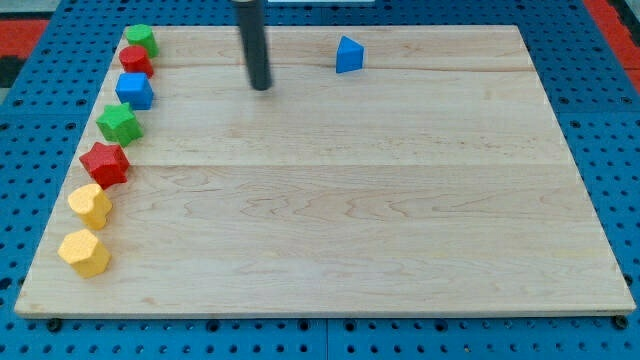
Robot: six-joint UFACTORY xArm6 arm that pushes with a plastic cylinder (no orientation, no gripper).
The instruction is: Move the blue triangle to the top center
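Note:
The blue triangle (349, 55) stands on the wooden board (340, 200) near the view's top, a little right of centre. My tip (261, 86) rests on the board to the triangle's left and slightly below it, about two or three blocks away. It touches no block.
Several blocks line the board's left edge, top to bottom: a green block (140, 40), a red block (135, 60), a blue cube (134, 90), a green star (119, 123), a red star (104, 163), a yellow heart (90, 205), a yellow hexagon (84, 252).

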